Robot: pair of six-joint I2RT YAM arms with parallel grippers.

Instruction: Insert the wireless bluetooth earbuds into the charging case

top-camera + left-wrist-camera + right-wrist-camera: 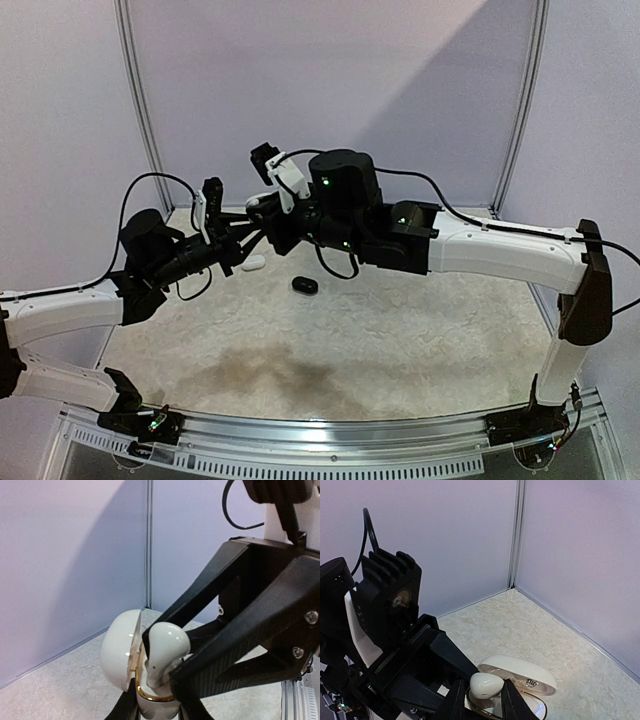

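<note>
My left gripper (159,712) is shut on the base of a white charging case (150,700) with a gold rim, held upright above the table. Its lid (119,649) stands open to the left. A white earbud (166,644) stands stem-down in the case's well, its rounded head above the rim. My right gripper (485,701) comes down over the case with one black finger pressed on each side of that earbud (487,685). In the top view both grippers meet at the back left, around the case (257,201).
On the mat below lie a small black case (305,285) and a white pebble-shaped piece (253,262). Lilac walls meet in a corner with a metal post (518,535) just behind the grippers. The right arm's wrist (345,200) crowds the left one.
</note>
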